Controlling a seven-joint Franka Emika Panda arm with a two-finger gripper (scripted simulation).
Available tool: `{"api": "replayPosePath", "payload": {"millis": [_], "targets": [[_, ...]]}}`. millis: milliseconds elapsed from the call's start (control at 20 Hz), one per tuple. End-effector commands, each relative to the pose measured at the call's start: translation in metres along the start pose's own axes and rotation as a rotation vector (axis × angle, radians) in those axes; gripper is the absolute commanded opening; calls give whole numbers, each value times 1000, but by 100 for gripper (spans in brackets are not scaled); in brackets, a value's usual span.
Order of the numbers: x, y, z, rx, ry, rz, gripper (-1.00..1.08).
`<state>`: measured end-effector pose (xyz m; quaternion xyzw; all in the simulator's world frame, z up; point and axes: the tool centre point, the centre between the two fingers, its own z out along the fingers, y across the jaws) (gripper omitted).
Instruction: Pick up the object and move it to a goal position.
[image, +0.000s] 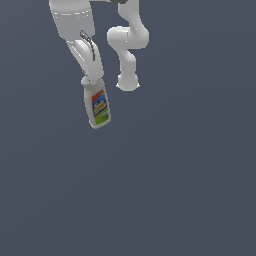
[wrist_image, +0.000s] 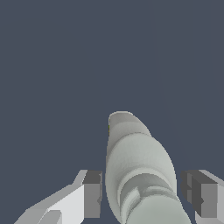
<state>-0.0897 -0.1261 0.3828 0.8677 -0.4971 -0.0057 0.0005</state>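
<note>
The object is a small white bottle (image: 98, 106) with a red, blue, yellow and green label. It stands just under the arm's hand in the exterior view's upper left. In the wrist view the bottle (wrist_image: 140, 162) runs away from the camera, its capped end nearest. My gripper (wrist_image: 146, 197) straddles that capped end. One finger (wrist_image: 92, 194) and the other finger (wrist_image: 202, 197) flank it, each with a thin gap of floor showing beside the bottle. The jaws are open. In the exterior view the gripper (image: 89, 80) is visible above the cap.
The arm's white base (image: 128, 82) stands on the dark grey floor (image: 175, 190) just to the exterior view's right of the bottle. Its links rise out of the picture at the top.
</note>
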Motion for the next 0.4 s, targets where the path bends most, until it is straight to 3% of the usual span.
{"api": "replayPosePath", "payload": {"millis": [0,350], "targets": [[9,15,-17,8,7,-2,-100],[19,33,-31,7,8,-2,-100]]}}
